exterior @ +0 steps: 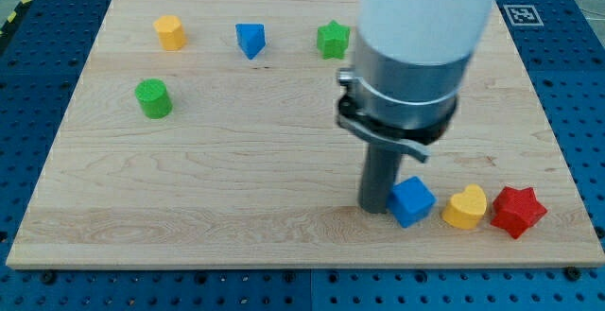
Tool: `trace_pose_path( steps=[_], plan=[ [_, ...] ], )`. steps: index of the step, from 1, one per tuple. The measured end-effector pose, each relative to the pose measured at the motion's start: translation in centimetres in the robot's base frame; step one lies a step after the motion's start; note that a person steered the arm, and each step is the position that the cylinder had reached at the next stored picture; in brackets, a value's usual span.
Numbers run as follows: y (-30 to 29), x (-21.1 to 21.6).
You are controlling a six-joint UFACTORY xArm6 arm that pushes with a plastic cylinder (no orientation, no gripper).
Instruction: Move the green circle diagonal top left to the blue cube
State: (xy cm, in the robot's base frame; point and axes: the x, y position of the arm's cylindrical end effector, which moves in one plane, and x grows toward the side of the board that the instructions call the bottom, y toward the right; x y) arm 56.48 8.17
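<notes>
The green circle (152, 98) stands at the view's left, on the wooden board (236, 179). The blue cube (412, 200) sits near the view's bottom right. My tip (375, 206) rests on the board right beside the blue cube's left side, touching or nearly touching it. The green circle is far to the view's left of my tip and higher in the view. The arm's grey and white body hides the board above the cube.
A yellow block (170, 32), a blue triangular block (250, 40) and a green star (333, 40) lie along the view's top. A yellow heart (464, 207) and a red star (517, 211) sit right of the blue cube.
</notes>
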Motion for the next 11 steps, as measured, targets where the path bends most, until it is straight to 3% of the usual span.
trace_pose_path(
  steps=[2,4,6,7,8,10,11],
  plan=[
    [0.4,-0.3],
    [-17.7,-1.6],
    [-36.1,-11.6],
    [-35.1,-14.5],
    [-28.8,-14.5],
    [-11.8,-13.8],
    [-4.1,-11.2]
  ],
)
